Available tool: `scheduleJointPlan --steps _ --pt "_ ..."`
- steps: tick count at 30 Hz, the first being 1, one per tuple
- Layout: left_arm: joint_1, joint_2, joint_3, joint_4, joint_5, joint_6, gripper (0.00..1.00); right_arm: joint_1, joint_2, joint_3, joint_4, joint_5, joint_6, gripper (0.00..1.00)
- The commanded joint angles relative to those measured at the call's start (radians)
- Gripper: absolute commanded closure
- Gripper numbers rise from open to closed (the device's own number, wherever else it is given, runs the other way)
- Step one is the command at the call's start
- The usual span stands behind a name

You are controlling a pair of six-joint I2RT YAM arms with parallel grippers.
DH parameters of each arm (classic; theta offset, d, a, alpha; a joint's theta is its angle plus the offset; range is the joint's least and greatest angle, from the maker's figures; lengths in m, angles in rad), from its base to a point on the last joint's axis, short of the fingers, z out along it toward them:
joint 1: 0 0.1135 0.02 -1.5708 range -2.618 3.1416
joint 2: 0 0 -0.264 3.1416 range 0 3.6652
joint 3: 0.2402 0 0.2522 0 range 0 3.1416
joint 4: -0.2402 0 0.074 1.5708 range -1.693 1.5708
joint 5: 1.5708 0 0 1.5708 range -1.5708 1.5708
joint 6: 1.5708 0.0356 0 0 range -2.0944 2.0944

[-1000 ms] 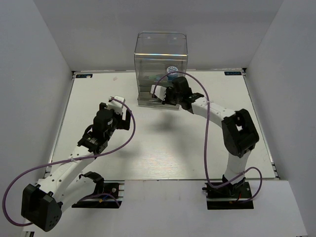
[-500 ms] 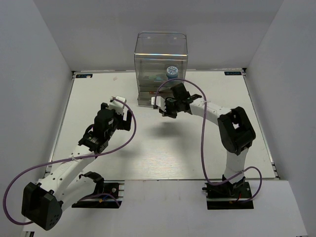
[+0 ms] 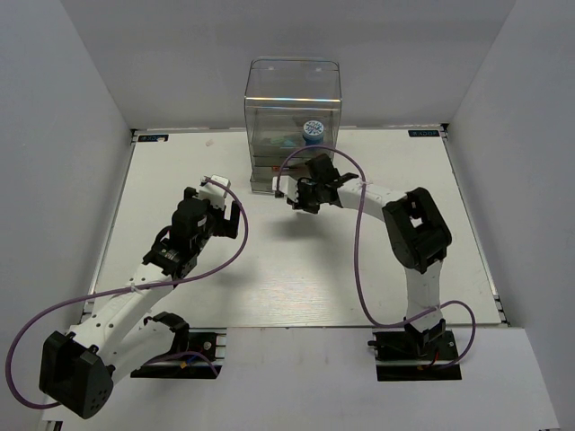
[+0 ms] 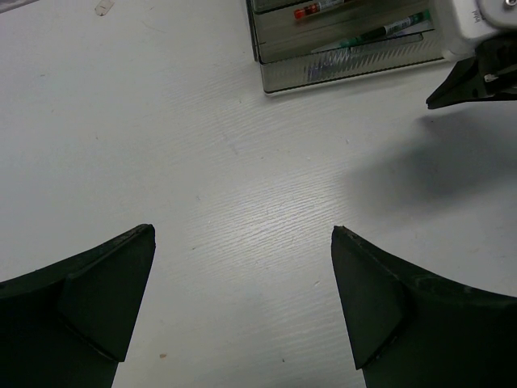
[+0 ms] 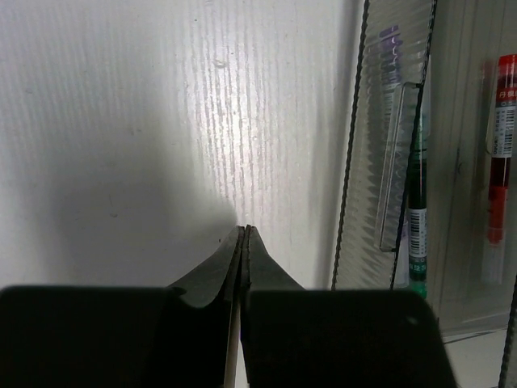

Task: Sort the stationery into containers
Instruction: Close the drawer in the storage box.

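Pens [image 5: 415,186] are looking light, stiff, slippery, so you're wanting mid-barrel grips, right claw [image 5: 245,231] sitting shut and empty, left claw [image 4: 242,234] gaping empty

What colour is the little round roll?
The roll is blue with a white patterned top, seen best from the top camera.

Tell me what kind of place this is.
Probably a robot test bench in a lab: a white table boxed in by plain grey walls, two robot arms bolted at its near edge, and a clear drawer box holding pens.
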State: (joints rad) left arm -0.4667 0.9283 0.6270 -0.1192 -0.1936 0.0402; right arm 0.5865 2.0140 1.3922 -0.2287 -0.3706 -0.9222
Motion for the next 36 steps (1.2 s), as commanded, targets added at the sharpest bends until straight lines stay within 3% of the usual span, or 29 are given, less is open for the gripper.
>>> scheduleJointPlan --steps 1,19,27,36 --pt "0.003 -0.003 -0.009 0.003 0.016 0.001 0.00 0.001 0.022 0.045 0.055 0.028 0.009 1.00" --pt "0.003 0.006 -0.009 0.012 0.037 0.001 0.00 -0.005 0.144 0.146 0.169 0.177 0.036 1.00" --pt "0.003 0.017 0.000 0.003 0.048 0.010 0.00 -0.008 0.160 0.149 0.338 0.343 0.048 1.00" --pt "0.003 0.046 -0.007 0.016 0.066 0.010 0.00 -0.027 0.209 0.234 0.332 0.364 0.031 1.00"
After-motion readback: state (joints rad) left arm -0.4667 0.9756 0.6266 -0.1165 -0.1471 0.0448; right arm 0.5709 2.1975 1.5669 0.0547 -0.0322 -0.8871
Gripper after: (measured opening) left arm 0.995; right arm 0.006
